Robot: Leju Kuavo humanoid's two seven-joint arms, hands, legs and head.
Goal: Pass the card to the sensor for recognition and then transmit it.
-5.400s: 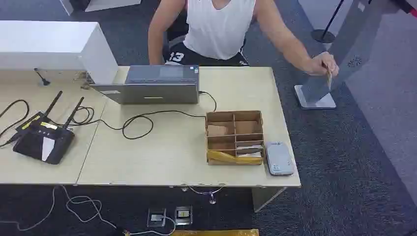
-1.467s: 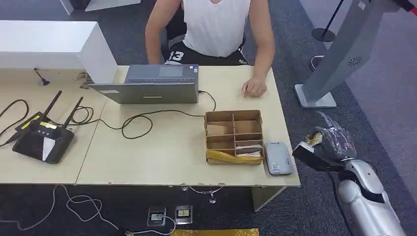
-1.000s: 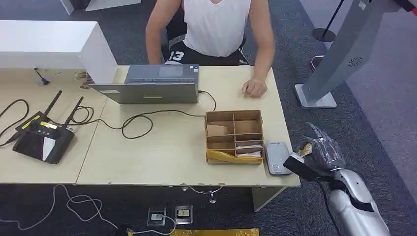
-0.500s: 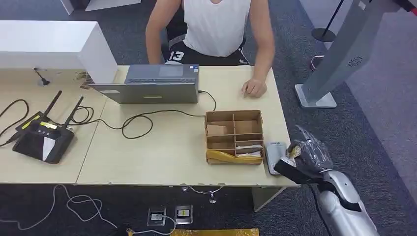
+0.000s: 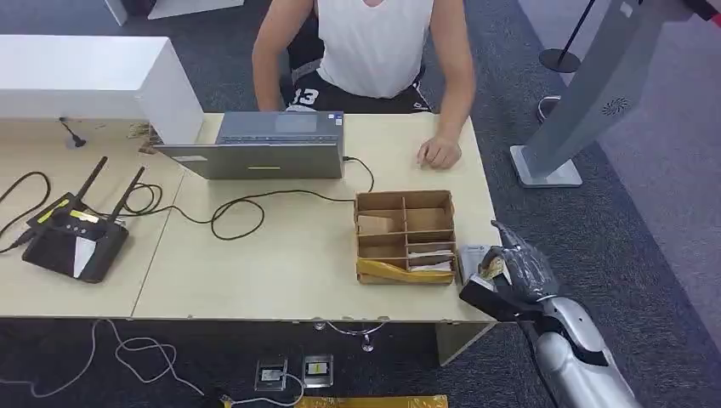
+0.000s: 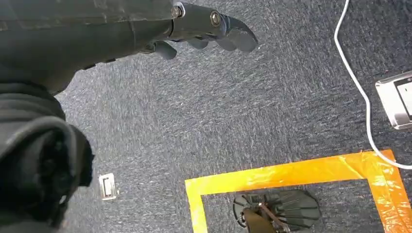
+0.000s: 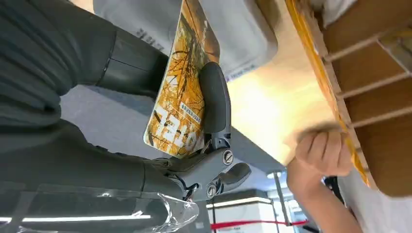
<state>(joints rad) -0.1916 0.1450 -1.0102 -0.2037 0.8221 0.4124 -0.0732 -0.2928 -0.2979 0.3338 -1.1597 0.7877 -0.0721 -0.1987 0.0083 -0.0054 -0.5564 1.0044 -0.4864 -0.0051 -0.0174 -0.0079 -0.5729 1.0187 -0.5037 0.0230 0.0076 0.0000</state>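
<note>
- The card [image 7: 182, 92] looks like a thin, stiff plastic thing with an orange and yellow print. I'd guess it's very light, probably slick on both faces, and a bit bendy if squeezed hard.
- Right hand [image 5: 508, 272] has it pinched flat between the thick thumb and the darker fingers [image 7: 214, 97], at about 4 o'clock on the desk, right over the grey sensor [image 5: 473, 257] pad.
- In the right wrist view the card sits just off the sensor's face [image 7: 243, 34]; can't tell if it's actually touching.
- A grip by one end seems the sensible way, so most of the face stays bare for the reader and there's a free edge for someone to take.
- Left hand [image 6: 214, 34] hangs down over the carpet with its fingers stretched out, holding nothing.
- Desk [image 5: 281, 272] is a pale, smooth wood top. A cardboard divider box [image 5: 405, 236] sits just beside the sensor, towards 9 o'clock from it.
- Laptop [image 5: 263, 144] is at 12 o'clock with a black cable looping off it, and a black router [image 5: 72, 242] sits way over at 9.
- A person sits at 12 o'clock behind the desk, with a fist [image 5: 439, 152] resting on the top near the far right corner.
- Floor is dark blue-grey carpet, with a grey kiosk stand [image 5: 587, 93] off at 2 o'clock and orange tape [image 6: 291, 174] on the carpet.
</note>
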